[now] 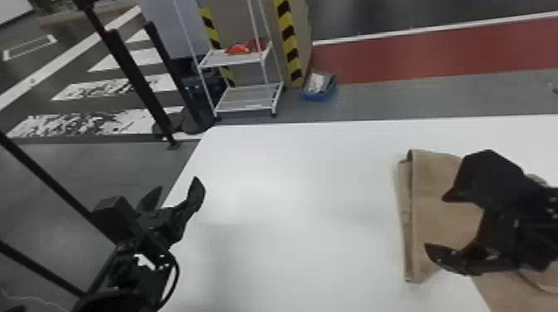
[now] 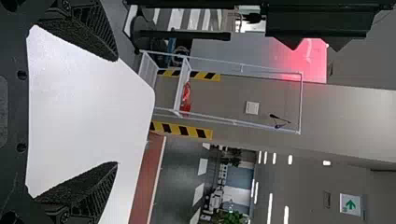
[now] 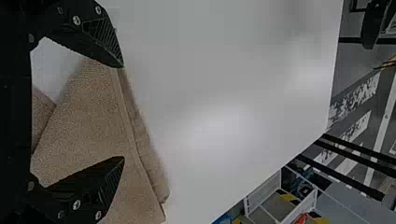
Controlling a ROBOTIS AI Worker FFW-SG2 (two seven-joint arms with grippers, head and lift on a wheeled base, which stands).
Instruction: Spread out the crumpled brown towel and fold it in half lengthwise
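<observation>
Head view, clock laid over it. Brown woven cloth towel (image 1: 434,178) lies on the smooth white tabletop (image 1: 290,186) at 3 o'clock, running on toward 4 where a lower part spreads out flat. It is in uneven layers, not one open sheet: a narrow strip shows beside the broad panel on its 9 o'clock side, with a dark gap at the far corner. The wrist view gives a fine, grainy weave, a raised straight hem and a soft, rounded under-layer.

Right claw (image 3: 123,112), black, with tapered, ribbed fingers, stands wide apart over the cloth. Towel lies beneath and between them, unclamped; whether either tip touches, I cannot tell. Placed there, I judge, to pick up the hemmed edge and open the layers (a shallow pinch might catch only one of them).

Left claw (image 1: 174,195), also black, hangs at 8 o'clock by the tabletop's edge, fingers apart with nothing between; likely waiting, well apart from the cloth.

Beyond, on the floor: white wire-frame shelf trolley (image 1: 236,58) toward 11, shallow blue bin (image 1: 319,96) near 12:30.
</observation>
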